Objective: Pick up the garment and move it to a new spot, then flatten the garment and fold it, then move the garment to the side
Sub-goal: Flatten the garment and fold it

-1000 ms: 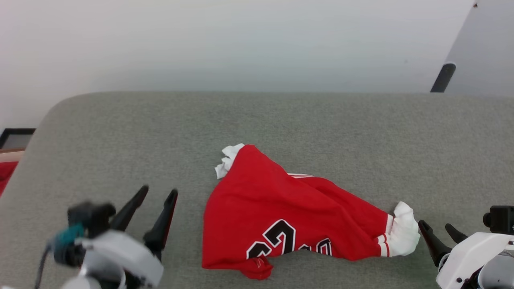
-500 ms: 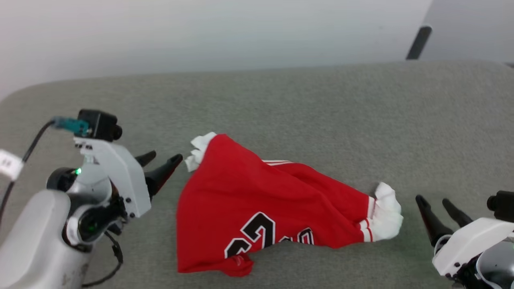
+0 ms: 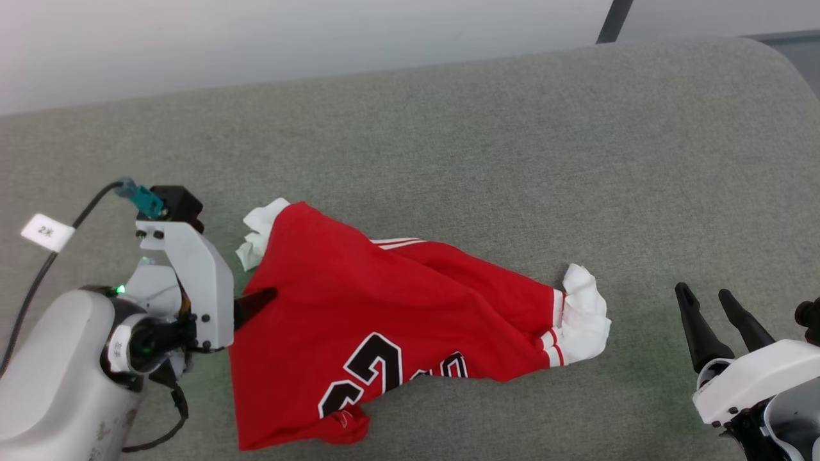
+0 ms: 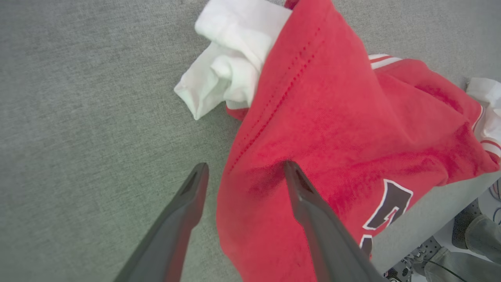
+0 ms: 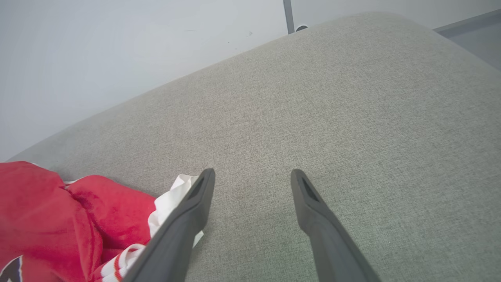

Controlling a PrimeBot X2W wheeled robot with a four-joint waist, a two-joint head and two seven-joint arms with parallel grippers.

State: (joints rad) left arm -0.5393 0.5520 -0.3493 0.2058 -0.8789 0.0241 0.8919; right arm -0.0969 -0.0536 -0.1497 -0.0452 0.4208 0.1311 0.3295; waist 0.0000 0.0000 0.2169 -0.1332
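The garment (image 3: 384, 320) is a red jersey with white sleeves, striped trim and black lettering, lying crumpled on the grey cushion (image 3: 512, 160). My left gripper (image 3: 262, 296) is open at the garment's left edge. In the left wrist view this left gripper (image 4: 244, 168) straddles that edge: one finger (image 4: 305, 203) presses on the red garment (image 4: 344, 129), the other rests over bare cushion. My right gripper (image 3: 703, 291) stands open to the right of the white sleeve (image 3: 583, 314), apart from it. The right gripper (image 5: 252, 172) has nothing between its fingers, and the garment (image 5: 47, 219) lies at its lower left.
The cushion's front edge runs close below the garment, and its right end curves off at the far right (image 3: 794, 77). A pale wall (image 3: 256, 45) and a dark pole (image 3: 614, 22) stand behind. Metal parts and cables show below the cushion edge.
The head camera has swung, shifting the whole picture. My left gripper has come in from the left to the garment's edge, one finger now on the red cloth. The right gripper has barely moved.
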